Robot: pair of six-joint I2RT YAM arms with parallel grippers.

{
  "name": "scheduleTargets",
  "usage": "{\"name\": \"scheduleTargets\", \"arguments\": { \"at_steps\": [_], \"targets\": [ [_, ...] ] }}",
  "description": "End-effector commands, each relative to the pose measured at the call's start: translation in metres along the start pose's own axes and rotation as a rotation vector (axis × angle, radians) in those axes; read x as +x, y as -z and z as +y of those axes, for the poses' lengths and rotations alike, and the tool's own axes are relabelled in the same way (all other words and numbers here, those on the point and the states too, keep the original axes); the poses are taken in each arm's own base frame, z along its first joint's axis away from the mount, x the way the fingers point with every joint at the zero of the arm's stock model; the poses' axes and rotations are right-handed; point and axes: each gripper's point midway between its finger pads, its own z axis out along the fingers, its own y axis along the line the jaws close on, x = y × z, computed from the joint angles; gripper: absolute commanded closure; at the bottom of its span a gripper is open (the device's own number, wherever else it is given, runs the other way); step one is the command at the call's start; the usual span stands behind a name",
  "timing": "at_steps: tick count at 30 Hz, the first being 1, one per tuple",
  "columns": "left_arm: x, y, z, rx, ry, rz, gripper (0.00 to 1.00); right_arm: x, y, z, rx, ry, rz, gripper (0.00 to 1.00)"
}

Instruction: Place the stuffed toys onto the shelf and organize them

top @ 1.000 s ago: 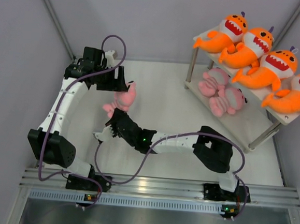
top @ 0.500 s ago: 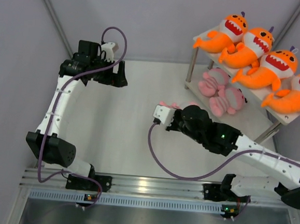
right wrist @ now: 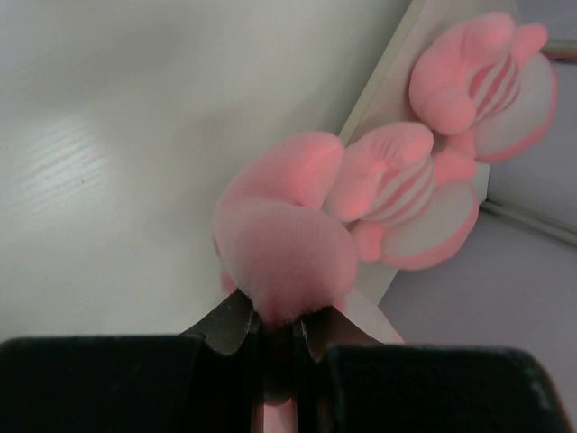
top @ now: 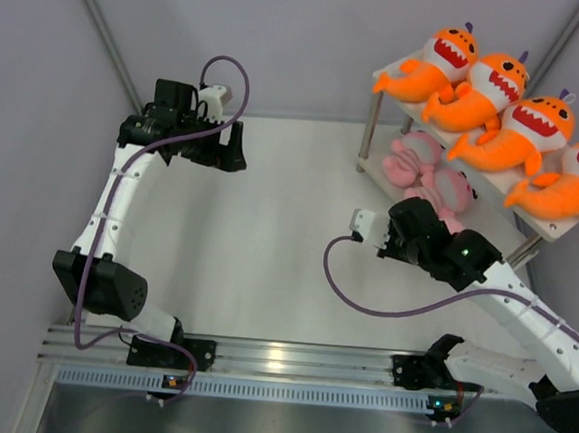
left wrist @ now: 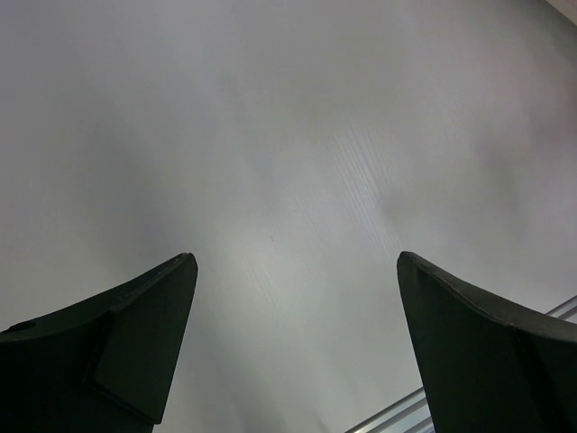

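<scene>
Orange sharks (top: 507,128) atop pale shelf (top: 547,227); two pink plush (top: 423,172) below; third (right wrist: 288,244) in right pincer (right wrist: 278,329)

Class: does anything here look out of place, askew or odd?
Nothing askew or damaged. Four orange plush sharks line the top board of the pale wooden shelf, two pink striped plush toys lie below. The only stray is a third pink plush toy, pinched in the right end effector.

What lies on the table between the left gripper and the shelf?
Nothing. In the top view, the table between the left gripper and the shelf is bare.
</scene>
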Motion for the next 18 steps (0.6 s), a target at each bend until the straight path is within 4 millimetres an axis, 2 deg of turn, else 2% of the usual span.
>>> {"name": "scheduleTargets", "arguments": {
  "at_steps": [1, 5, 6, 8, 9, 10, 11, 12, 13, 14, 17, 18],
  "targets": [
    [0.002, 0.002, -0.002, 0.013, -0.031, -0.002, 0.02, 0.037, 0.011, 0.004, -0.052, 0.05, 0.087, 1.0],
    [0.003, 0.001, -0.001, 0.013, -0.034, 0.002, 0.02, 0.072, 0.001, 0.004, -0.082, 0.151, 0.19, 1.0],
    [0.002, 0.001, -0.001, 0.015, -0.034, 0.002, 0.02, 0.085, -0.007, 0.01, -0.105, 0.161, 0.229, 1.0],
    [0.002, 0.001, -0.002, 0.019, -0.034, 0.0, 0.02, 0.095, -0.013, 0.003, -0.084, 0.185, 0.252, 1.0],
    [0.003, 0.001, -0.003, 0.023, -0.033, 0.003, 0.02, 0.097, -0.017, 0.005, -0.084, 0.203, 0.245, 1.0],
    [0.003, 0.0, -0.003, 0.026, -0.034, 0.004, 0.02, 0.09, -0.023, -0.006, -0.032, 0.214, 0.211, 1.0],
    [0.004, -0.001, -0.003, 0.026, -0.035, 0.007, 0.02, 0.092, -0.028, -0.016, -0.003, 0.258, 0.202, 1.0],
    [0.004, -0.001, -0.003, 0.027, -0.033, 0.008, 0.02, 0.099, -0.036, -0.014, 0.005, 0.276, 0.207, 1.0],
    [0.004, -0.002, -0.003, 0.031, -0.031, 0.008, 0.02, 0.095, -0.042, -0.032, 0.09, 0.277, 0.181, 1.0],
    [0.004, -0.003, -0.003, 0.034, -0.03, 0.011, 0.02, 0.105, -0.044, -0.04, 0.116, 0.287, 0.203, 1.0],
    [0.006, -0.003, -0.004, 0.037, -0.03, 0.015, 0.02, 0.106, -0.053, -0.049, 0.155, 0.302, 0.179, 1.0],
    [0.005, -0.003, -0.004, 0.037, -0.032, 0.012, 0.02, 0.105, -0.058, -0.047, 0.145, 0.305, 0.153, 1.0]
  ]
}}
